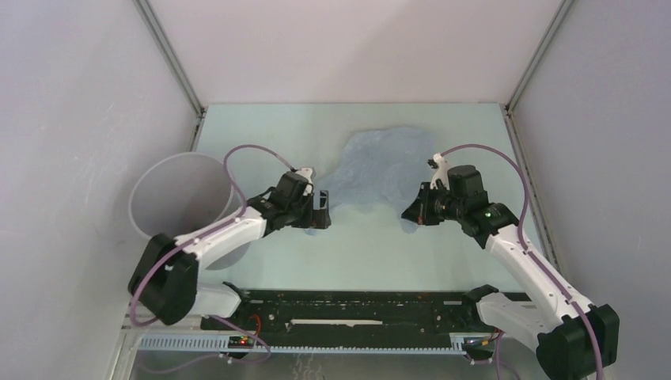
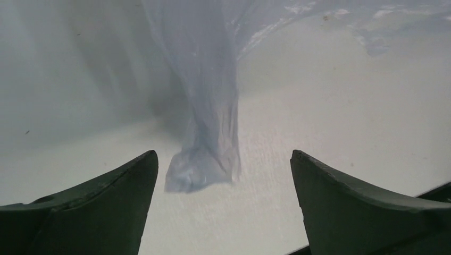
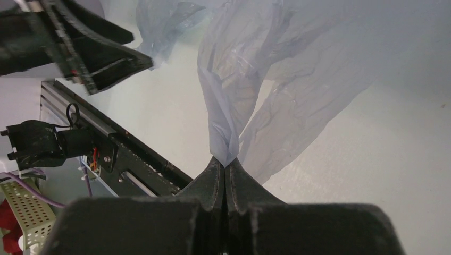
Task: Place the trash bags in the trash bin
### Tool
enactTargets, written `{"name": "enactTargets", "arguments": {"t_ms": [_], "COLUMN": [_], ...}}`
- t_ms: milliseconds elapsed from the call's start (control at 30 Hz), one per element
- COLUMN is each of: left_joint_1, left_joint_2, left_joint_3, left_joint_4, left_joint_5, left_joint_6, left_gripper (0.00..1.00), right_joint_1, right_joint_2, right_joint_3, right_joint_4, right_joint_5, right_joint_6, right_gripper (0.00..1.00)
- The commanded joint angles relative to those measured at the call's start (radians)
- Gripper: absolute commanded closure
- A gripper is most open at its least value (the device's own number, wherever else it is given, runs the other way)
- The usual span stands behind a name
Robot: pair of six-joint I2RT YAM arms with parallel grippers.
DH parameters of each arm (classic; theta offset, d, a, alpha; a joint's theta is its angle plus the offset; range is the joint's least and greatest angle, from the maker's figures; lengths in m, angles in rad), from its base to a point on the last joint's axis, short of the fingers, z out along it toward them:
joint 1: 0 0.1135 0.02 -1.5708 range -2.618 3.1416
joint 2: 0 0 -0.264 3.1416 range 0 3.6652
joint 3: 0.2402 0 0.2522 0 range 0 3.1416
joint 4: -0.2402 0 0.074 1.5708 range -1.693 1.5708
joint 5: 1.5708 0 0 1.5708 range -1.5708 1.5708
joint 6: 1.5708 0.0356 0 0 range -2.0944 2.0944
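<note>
Now, grey trash bin stands at left, near side wall. Left gripper sits just right of bin, jaws wide, holding nothing. Twisted end of trash bag lies on table between those jaws, not touching. Rest of bag spread flat in middle, far side. Right gripper pinches one bag corner, jaws tight shut. Worry: thin, slippery film may slide out of pinch. Big floppy bag may hang over bin rim, not drop in.

Your pale mint desk sits boxed in by a plain white back wall and greyish side walls, metal posts running up both rear corners, under soft, even light.
</note>
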Motion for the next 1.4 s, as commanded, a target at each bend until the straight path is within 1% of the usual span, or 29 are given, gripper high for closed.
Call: {"name": "enactTargets", "arguments": {"t_ms": [0, 67, 100, 133, 167, 233, 267, 300, 367, 400, 433, 533, 633, 700, 800, 833, 867, 900, 933, 1000, 1033, 1100, 1133, 1167, 1200, 1233, 1300, 1333, 1367], "left_joint_1": [-0.011, -0.016, -0.017, -0.016, -0.015, -0.013, -0.012, -0.010, 0.000, 0.011, 0.023, 0.073, 0.143, 0.176, 0.197, 0.197, 0.183, 0.166, 0.145, 0.078, 0.037, -0.031, -0.038, -0.026, -0.013, 0.005, 0.033, 0.041, 0.044], "left_joint_2": [0.149, 0.202, 0.219, 0.228, 0.230, 0.223, 0.218, 0.219, 0.239, 0.265, 0.299, 0.445, 0.610, 0.662, 0.644, 0.608, 0.556, 0.491, 0.413, 0.248, 0.164, 0.005, -0.051, -0.092, -0.111, -0.118, -0.103, -0.095, -0.092], "left_joint_3": [0.008, 0.020, 0.017, 0.014, 0.015, 0.040, 0.066, 0.101, 0.200, 0.268, 0.339, 0.614, 0.986, 1.201, 1.536, 1.622, 1.667, 1.660, 1.616, 1.459, 1.343, 1.040, 0.896, 0.747, 0.622, 0.511, 0.294, 0.188, 0.094], "left_joint_4": [0.106, 0.109, 0.105, 0.098, 0.087, 0.049, 0.019, -0.009, -0.069, -0.095, -0.126, -0.249, -0.437, -0.497, -0.553, -0.528, -0.468, -0.405, -0.326, -0.168, -0.078, 0.101, 0.167, 0.202, 0.203, 0.187, 0.174, 0.190, 0.234], "left_joint_5": [0.006, -0.018, -0.053, -0.082, -0.105, -0.137, -0.150, -0.153, -0.153, -0.153, -0.151, -0.109, 0.019, 0.090, 0.114, 0.121, 0.127, 0.122, 0.104, 0.050, 0.014, -0.076, -0.159, -0.245, -0.285, -0.315, -0.309, -0.304, -0.257], "left_joint_6": [0.080, 0.072, 0.062, 0.052, 0.046, 0.044, 0.044, 0.042, 0.039, 0.037, 0.031, 0.014, -0.044, -0.086, -0.110, -0.098, -0.075, -0.042, -0.001, 0.123, 0.202, 0.370, 0.381, 0.359, 0.341, 0.306, 0.229, 0.186, 0.168], "left_gripper": [0.04, 0.13, 0.20, 0.31, 0.50, 0.75, 0.84, 0.88, 0.93, 0.98, 1.00, 1.00, 1.00, 1.00, 1.00, 1.00, 1.00, 1.00, 1.00, 1.00, 1.00, 1.00, 1.00, 1.00, 1.00, 1.00, 1.00, 1.00, 1.00], "right_joint_1": [-0.025, -0.036, -0.039, -0.042, -0.048, -0.060, -0.066, -0.078, -0.108, -0.124, -0.140, -0.219, -0.251, -0.256, -0.261, -0.264, -0.264, -0.263, -0.253, -0.206, -0.157, -0.023, 0.028, 0.051, 0.051, 0.051, 0.054, 0.063, 0.072], "right_joint_2": [-0.011, -0.014, -0.016, -0.014, -0.013, -0.001, 0.014, 0.037, 0.096, 0.140, 0.192, 0.396, 0.560, 0.601, 0.583, 0.566, 0.538, 0.503, 0.457, 0.351, 0.289, 0.170, 0.117, 0.084, 0.071, 0.080, 0.153, 0.183, 0.194], "right_joint_3": [0.002, 0.001, 0.002, 0.002, 0.001, 0.002, 0.001, 0.004, 0.005, 0.010, 0.031, 0.195, 0.457, 0.645, 0.942, 1.031, 1.116, 1.150, 1.154, 1.100, 1.045, 0.880, 0.777, 0.668, 0.583, 0.516, 0.387, 0.348, 0.296], "right_joint_4": [0.001, -0.010, -0.017, -0.027, -0.037, -0.054, -0.054, -0.051, -0.010, 0.031, 0.056, 0.032, -0.042, -0.079, -0.126, -0.117, -0.095, -0.042, 0.043, 0.238, 0.328, 0.459, 0.520, 0.555, 0.549, 0.491, 0.359, 0.272, 0.234], "right_joint_5": [-0.044, -0.045, -0.040, -0.032, -0.022, 0.014, 0.037, 0.061, 0.064, 0.051, 0.041, -0.040, -0.142, -0.192, -0.203, -0.204, -0.200, -0.201, -0.201, -0.179, -0.153, -0.061, 0.012, 0.073, 0.121, 0.149, 0.205, 0.244, 0.263], "right_joint_6": [0.016, 0.013, 0.009, 0.006, 0.005, 0.009, 0.018, 0.035, 0.079, 0.100, 0.125, 0.230, 0.314, 0.373, 0.423, 0.436, 0.443, 0.456, 0.458, 0.386, 0.279, -0.017, -0.133, -0.195, -0.233, -0.266, -0.315, -0.310, -0.291], "right_gripper": [1.00, 1.00, 1.00, 1.00, 1.00, 1.00, 1.00, 1.00, 1.00, 1.00, 1.00, 1.00, 1.00, 1.00, 1.00, 1.00, 1.00, 1.00, 1.00, 1.00, 1.00, 1.00, 1.00, 1.00, 1.00, 1.00, 1.00, 1.00, 1.00]}}
